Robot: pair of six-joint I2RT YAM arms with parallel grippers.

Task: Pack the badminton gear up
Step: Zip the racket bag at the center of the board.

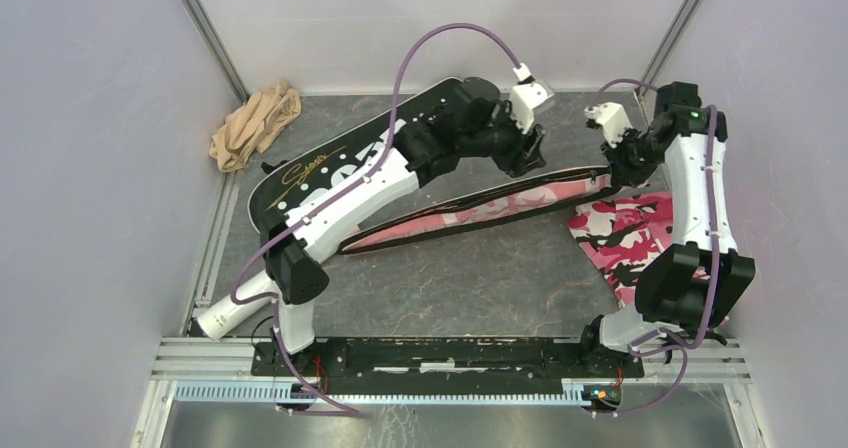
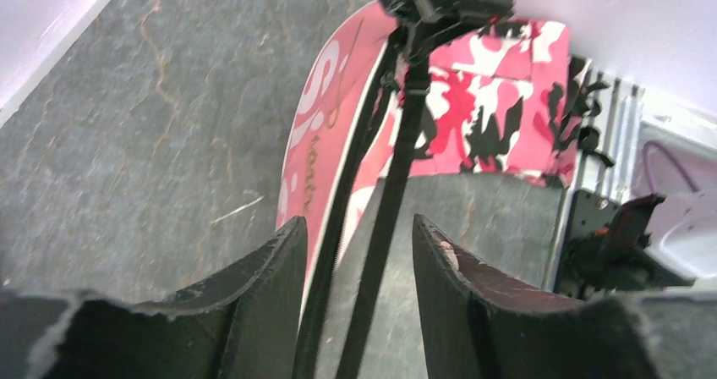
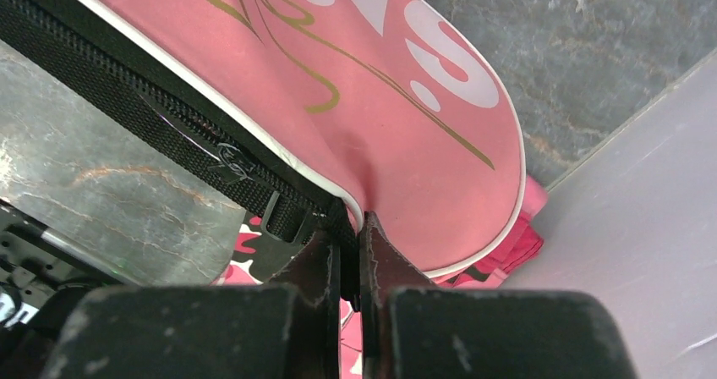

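Clamping the pink bag (image 3: 406, 125) taut, right end effector (image 3: 348, 231) steadies it for left end effector (image 2: 357, 227), jaws spread above the zipper (image 2: 393, 184).

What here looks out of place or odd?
The pink bag isn't lying flat: it is tipped up on its edge mid-table with its zip gaping, and the right end effector pinches its end. A beige cloth lies crumpled in the far left corner.
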